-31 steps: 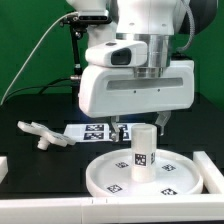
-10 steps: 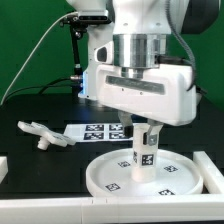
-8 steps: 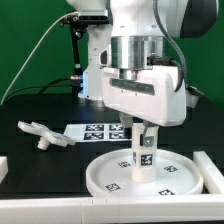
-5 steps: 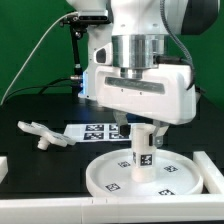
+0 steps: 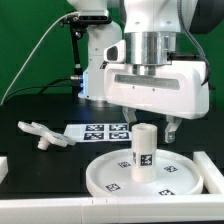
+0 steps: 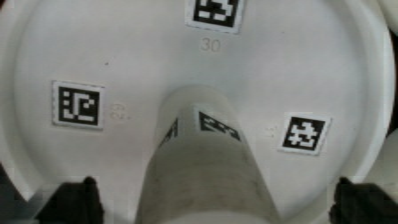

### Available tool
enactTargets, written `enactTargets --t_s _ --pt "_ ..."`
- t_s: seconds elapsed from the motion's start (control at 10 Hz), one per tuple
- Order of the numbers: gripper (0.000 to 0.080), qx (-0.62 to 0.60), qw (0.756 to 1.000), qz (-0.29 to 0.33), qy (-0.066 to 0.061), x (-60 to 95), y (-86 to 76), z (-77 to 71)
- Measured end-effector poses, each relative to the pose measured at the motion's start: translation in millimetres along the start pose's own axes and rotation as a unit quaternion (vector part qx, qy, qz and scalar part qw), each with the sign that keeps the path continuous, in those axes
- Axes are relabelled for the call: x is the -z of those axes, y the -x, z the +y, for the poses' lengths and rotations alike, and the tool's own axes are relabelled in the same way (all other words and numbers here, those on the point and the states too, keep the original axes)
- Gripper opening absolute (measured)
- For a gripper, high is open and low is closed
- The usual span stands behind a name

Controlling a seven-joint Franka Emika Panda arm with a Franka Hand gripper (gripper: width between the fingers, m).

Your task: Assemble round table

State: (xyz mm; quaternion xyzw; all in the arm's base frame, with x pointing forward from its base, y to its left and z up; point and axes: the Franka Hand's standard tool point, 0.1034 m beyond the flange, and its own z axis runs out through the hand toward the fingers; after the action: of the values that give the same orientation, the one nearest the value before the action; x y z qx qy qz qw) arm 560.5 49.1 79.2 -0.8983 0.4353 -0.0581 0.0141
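Note:
The large round disc point(image 5: 176, 178) lies flat at the front of the black table. The short cylindrical leg point(image 5: 145, 152) stands upright on its central hub. My gripper point(image 5: 148, 128) is open; its fingers hang either side of the leg's top without touching it. In the wrist view the leg point(image 6: 217, 150) rises from the disc point(image 6: 134, 50) between my two dark fingertips point(image 6: 75, 200), with a wide gap on each side. The small branched foot piece point(image 5: 38, 133) lies loose on the table at the exterior view's left.
The marker board point(image 5: 92, 131) lies flat behind the disc. White wall pieces stand at the front edge point(image 5: 40, 208) and the right side point(image 5: 210, 165). The robot base stands at the back.
The gripper came down over the leg, closed on it and twisted. Now the hand has turned back square, the fingers are open and the leg stands free.

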Motion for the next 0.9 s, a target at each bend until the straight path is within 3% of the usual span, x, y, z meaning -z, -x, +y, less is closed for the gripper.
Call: enactTargets --t_s 0.2,0.4,0.8,0.9 --pt "0.0649 0.118 0.993 0.002 0.003 -0.5 0.8 -0.2" --pt "0.0649 0.269 0.963 -0.001 0.010 -6.9 2.7 2.9" --pt "0.0649 0.394 0.919 -0.002 0.013 -8.2 0.7 5.0" --pt "0.0649 0.446 0.895 -0.001 0.017 -7.8 0.2 5.0"
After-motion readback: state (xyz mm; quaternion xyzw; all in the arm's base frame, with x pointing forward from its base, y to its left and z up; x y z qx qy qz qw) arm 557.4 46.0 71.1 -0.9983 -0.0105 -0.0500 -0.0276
